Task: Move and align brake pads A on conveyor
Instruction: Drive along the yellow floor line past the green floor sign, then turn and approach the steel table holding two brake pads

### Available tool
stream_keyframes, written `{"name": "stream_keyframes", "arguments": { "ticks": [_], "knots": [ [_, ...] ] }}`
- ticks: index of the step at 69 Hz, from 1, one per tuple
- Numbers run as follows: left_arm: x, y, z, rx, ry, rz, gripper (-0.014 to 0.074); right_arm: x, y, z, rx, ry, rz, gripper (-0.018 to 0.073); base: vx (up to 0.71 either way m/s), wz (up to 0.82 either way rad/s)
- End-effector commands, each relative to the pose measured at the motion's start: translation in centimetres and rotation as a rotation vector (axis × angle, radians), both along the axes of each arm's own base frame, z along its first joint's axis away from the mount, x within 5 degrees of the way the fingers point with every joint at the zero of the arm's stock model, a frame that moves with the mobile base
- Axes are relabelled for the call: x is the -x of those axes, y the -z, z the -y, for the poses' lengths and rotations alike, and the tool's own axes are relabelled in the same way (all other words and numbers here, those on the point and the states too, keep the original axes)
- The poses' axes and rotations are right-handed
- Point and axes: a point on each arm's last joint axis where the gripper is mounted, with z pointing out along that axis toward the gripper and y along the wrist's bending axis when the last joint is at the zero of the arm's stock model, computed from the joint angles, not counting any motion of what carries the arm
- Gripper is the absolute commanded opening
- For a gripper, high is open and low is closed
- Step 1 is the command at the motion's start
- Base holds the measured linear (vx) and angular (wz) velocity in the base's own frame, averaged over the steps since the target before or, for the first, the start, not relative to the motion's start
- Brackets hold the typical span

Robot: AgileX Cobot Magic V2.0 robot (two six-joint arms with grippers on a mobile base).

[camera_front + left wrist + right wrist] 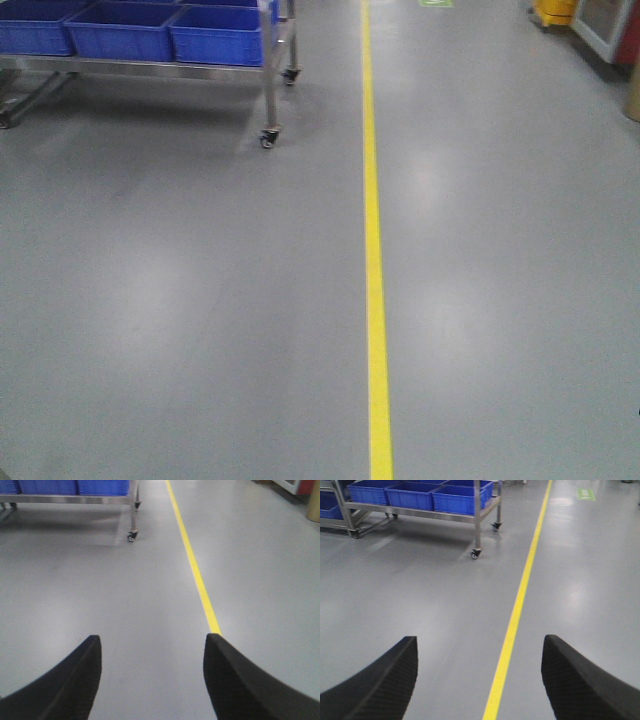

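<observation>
The brake pads A and the conveyor are out of view in every frame; grey floor with a yellow line and a rack of blue bins show instead. My left gripper [152, 642] is open, its two black ribbed fingers wide apart over the floor with nothing between them. My right gripper [480, 642] is open too, empty, with the yellow floor line passing between its fingers. Neither gripper shows in the front view.
A yellow line [374, 250] runs along the grey floor. A steel wheeled rack [270, 100] carrying blue bins [125, 30] stands at the far left. A yellow object [555, 12] and a cabinet [610, 25] sit far right.
</observation>
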Motion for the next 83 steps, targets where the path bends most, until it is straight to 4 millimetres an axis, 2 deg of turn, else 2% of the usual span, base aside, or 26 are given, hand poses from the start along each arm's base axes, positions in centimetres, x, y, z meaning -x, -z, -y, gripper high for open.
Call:
{"name": "stream_keyframes", "arguments": {
  "ticks": [1,40,83],
  "knots": [
    [-0.25,-1.33,0.05,0.015,0.003,0.081,0.0439,-0.21,-1.45,0.01,0.001,0.002,0.088,0.0505,0.6,0.41],
    [-0.26,-1.34,0.05,0.015,0.003,0.082,0.0439,-0.21,-1.45,0.01,0.001,0.002,0.087,0.0505,0.5,0.78],
    [-0.25,-1.33,0.05,0.015,0.003,0.081,0.0439,-0.21,-1.45,0.01,0.001,0.002,0.087,0.0505,0.28,0.97]
  ]
}}
